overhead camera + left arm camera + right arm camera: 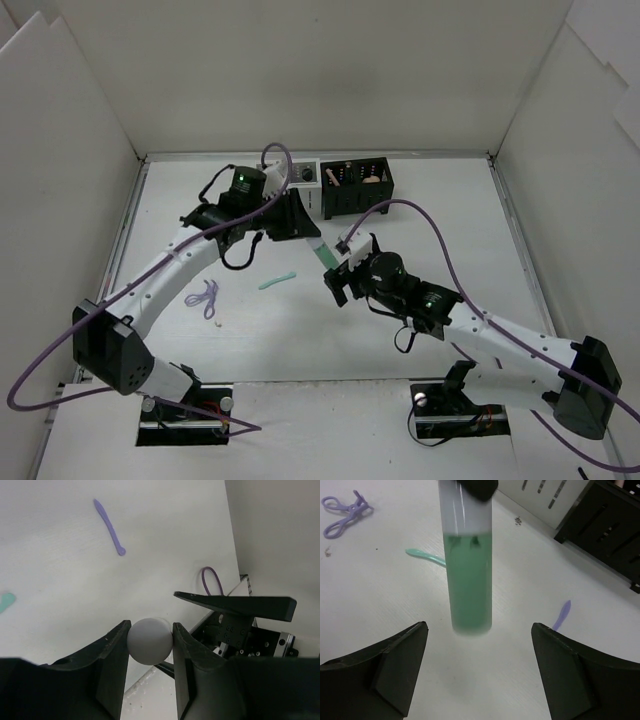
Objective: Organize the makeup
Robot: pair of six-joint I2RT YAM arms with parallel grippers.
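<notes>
mint-green tube (470, 580), pinched in left tool (150, 647)

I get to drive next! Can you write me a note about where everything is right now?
Left tool: shut on the mint-green tube, at its white end.
Right tool: open, fingers either side of the tube, not touching.
Done: some pieces sit in the black slotted box.
Left: tube, plus mint stick, purple stick and purple looped piece lying on the table.
</notes>
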